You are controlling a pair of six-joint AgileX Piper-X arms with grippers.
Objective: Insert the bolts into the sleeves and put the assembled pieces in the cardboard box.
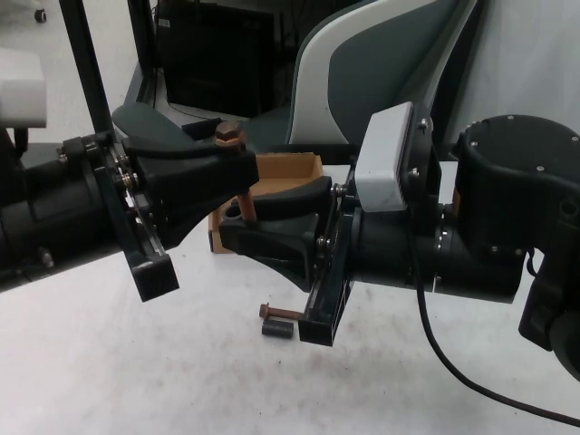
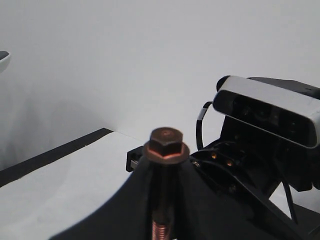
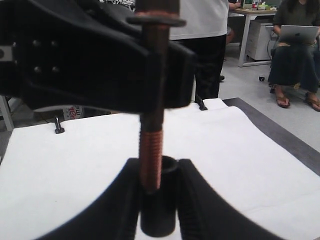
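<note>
My left gripper (image 1: 237, 170) is shut on a copper bolt (image 2: 166, 146), held upright with its hex head on top. Below it my right gripper (image 3: 159, 212) is shut on a black sleeve (image 3: 161, 210), also upright. The bolt's threaded end (image 3: 150, 165) reaches down to the sleeve's mouth; how far it is in I cannot tell. Both grippers meet in mid-air, in front of the cardboard box (image 1: 292, 167). A second copper bolt (image 1: 275, 312) and a second black sleeve (image 1: 276, 330) lie on the white bench under the right arm.
The right arm's wrist camera housing (image 2: 267, 114) sits close behind the bolt. The white mat has open room at the front and left (image 1: 109, 362). A cable (image 1: 471, 381) trails from the right arm over the bench. A chair (image 1: 381, 54) stands behind the box.
</note>
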